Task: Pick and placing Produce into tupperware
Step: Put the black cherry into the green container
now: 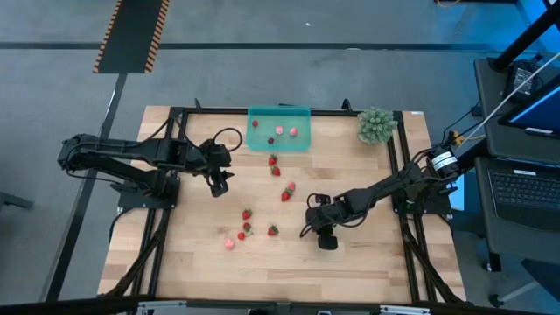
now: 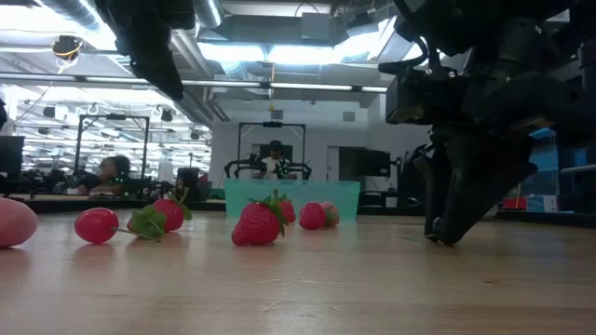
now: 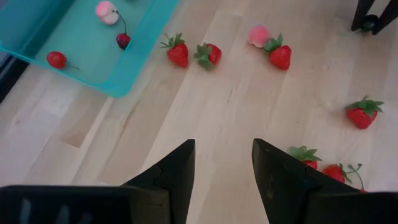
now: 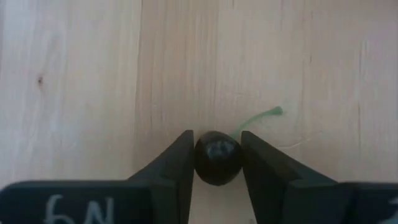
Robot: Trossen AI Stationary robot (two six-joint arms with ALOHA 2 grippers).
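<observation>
The teal tupperware [image 1: 280, 116] sits at the table's far edge with several small pieces inside, among them a pale pink one [image 3: 106, 10] and a red one [image 3: 56, 59]. Red strawberries [image 1: 285, 194] and a pale pink piece [image 1: 230, 244] lie scattered on the wood in mid-table. My right gripper [image 4: 216, 149] is down at the table right of them, shut on a dark cherry [image 4: 217, 159]. My left gripper [image 3: 222, 152] hovers open above the table, near and left of the tupperware, over bare wood. My right gripper pinches the dark cherry's round body [image 4: 217, 163] between its two fingers, one on each side. The fingers come from above, pointing down [image 2: 447, 233], with their tips at the tabletop. The cherry's green stem [image 4: 258, 118] sticks out beyond the fingers, over the wood.
A green leafy clump [image 1: 376, 125] stands at the far right corner of the table. The black frame rails [image 1: 398, 157] run along the table's sides. Bare wood lies along the near edge [image 1: 289, 280]. People sit far off in the room behind [image 2: 273, 160].
</observation>
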